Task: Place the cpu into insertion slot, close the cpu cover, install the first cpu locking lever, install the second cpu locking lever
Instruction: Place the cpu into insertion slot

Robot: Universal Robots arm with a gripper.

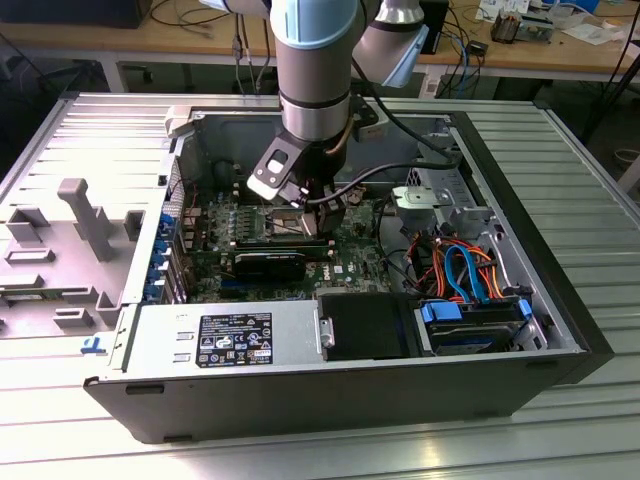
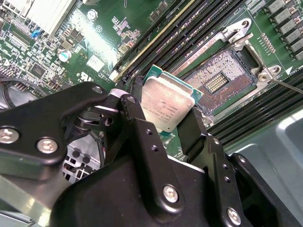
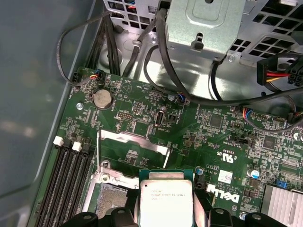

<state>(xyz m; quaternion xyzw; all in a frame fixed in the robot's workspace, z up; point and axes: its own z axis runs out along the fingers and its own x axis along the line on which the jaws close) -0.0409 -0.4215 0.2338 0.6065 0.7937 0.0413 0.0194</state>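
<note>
My gripper (image 2: 168,109) is shut on the cpu (image 2: 166,103), a small square chip with a silvery top and green edge, pinched by two opposite sides between black fingers (image 2: 137,101). The chip hangs tilted just beside and above the insertion slot (image 2: 220,82), whose dark pin field lies bare inside a silver rim. In the first wrist view the cpu (image 3: 165,196) sits next to the insertion slot (image 3: 111,201), and the cpu cover (image 3: 132,140) stands swung open past it. A thin lever rod (image 2: 286,86) sticks out by the slot. In the exterior view the gripper (image 1: 322,205) is low over the motherboard.
Long black memory slots (image 3: 71,175) run beside the socket. A finned heat sink (image 3: 284,203), a metal drive cage (image 3: 203,23) and black cables (image 3: 156,56) ring the board. The power supply (image 1: 220,340), black fan shroud (image 1: 365,325) and drive bay (image 1: 470,320) line the case front.
</note>
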